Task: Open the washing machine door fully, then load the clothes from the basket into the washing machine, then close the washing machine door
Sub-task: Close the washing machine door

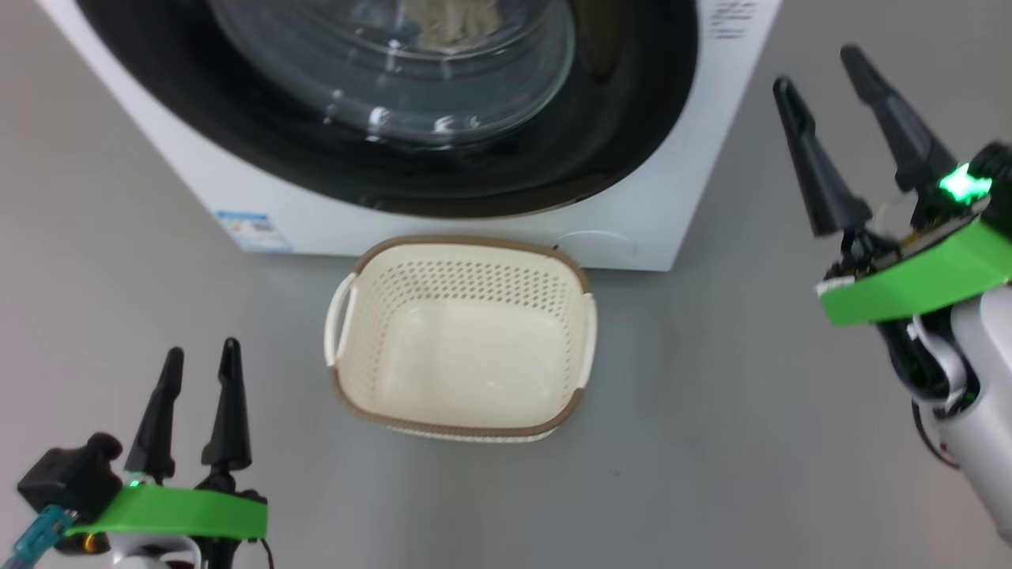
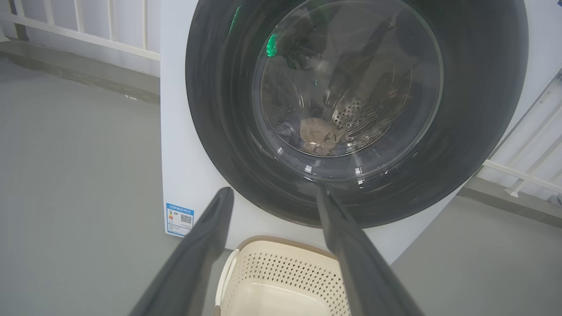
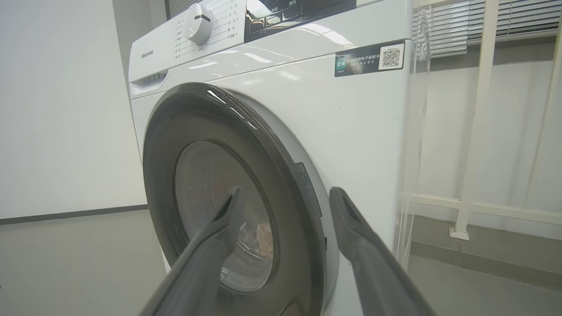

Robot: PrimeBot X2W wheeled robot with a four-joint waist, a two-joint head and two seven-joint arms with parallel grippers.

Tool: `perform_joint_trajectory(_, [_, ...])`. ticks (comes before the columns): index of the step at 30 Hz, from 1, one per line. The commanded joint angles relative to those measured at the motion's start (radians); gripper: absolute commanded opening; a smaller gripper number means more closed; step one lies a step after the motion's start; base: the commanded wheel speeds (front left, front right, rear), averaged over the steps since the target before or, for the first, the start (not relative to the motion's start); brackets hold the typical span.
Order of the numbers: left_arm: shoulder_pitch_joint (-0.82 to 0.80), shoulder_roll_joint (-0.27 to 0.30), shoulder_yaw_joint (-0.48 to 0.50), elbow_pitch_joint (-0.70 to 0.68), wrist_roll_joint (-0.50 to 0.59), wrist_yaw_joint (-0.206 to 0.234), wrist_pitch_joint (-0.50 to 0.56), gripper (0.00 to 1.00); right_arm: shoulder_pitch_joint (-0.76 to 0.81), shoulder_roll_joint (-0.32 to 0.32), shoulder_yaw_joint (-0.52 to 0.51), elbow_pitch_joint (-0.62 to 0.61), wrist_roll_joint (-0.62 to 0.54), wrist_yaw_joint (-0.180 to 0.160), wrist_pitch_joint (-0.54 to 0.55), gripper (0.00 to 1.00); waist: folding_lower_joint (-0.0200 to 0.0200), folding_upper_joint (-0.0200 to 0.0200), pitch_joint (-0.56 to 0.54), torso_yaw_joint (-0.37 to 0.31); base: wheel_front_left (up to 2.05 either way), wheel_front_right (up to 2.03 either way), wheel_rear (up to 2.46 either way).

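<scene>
Plainly, the door (image 1: 395,103) lies flat against the front of the washer (image 1: 648,205), its black rim flush with the white panel in the right wrist view. Through the glass bowl, a pale brownish bundle of clothes (image 2: 318,134) sits low in the steel drum.

On the grey floor (image 1: 711,395), the basket (image 1: 474,241) stands upright just near of the washer, below the door's lower edge, with its far rim close to the white front. Its inside shows bare cream plastic. A small blue label (image 1: 253,231) is stuck at the lower left corner of the washer's front, to the left of the basket.

Low and near on the left, the left hand (image 1: 202,348) hangs well apart from the basket, its fingers spread with nothing between them. In its own wrist view, the fingers (image 2: 206,245) point toward the door's lower rim, with the basket's far end between them.

At the right, the right hand (image 1: 816,67) is raised beside the washer's right edge, touching nothing. It too is spread wide and holds nothing. In its wrist view, the fingers (image 3: 210,254) frame the right side of the door, with the white dial (image 3: 198,24) up on the control panel.
</scene>
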Motion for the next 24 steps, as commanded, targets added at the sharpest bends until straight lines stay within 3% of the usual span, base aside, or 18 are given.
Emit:
perform_joint_trajectory(1, [0.008, 0.035, 0.043, -0.014, 0.009, -0.003, -0.006, 1.0, 0.044, 0.003, -0.003, -0.033, -0.01, -0.003, -0.008, 1.0, 0.0001, -0.0001, -0.062, -0.072, 0.0, 0.0, 0.0])
perform_joint_trajectory(11, [0.04, 0.034, 0.071, -0.035, 0.024, -0.003, -0.006, 1.0, 0.194, 0.029, -0.06, -0.08, -0.006, -0.003, -0.008, 1.0, 0.0001, -0.0001, -0.107, -0.153, 0.0, 0.0, 0.0])
perform_joint_trajectory(24, [0.066, 0.035, 0.076, -0.069, 0.014, -0.003, -0.006, 1.0, 0.38, 0.066, -0.126, -0.064, 0.001, -0.003, -0.008, 1.0, 0.0001, -0.0001, -0.149, -0.182, 0.0, 0.0, 0.0])
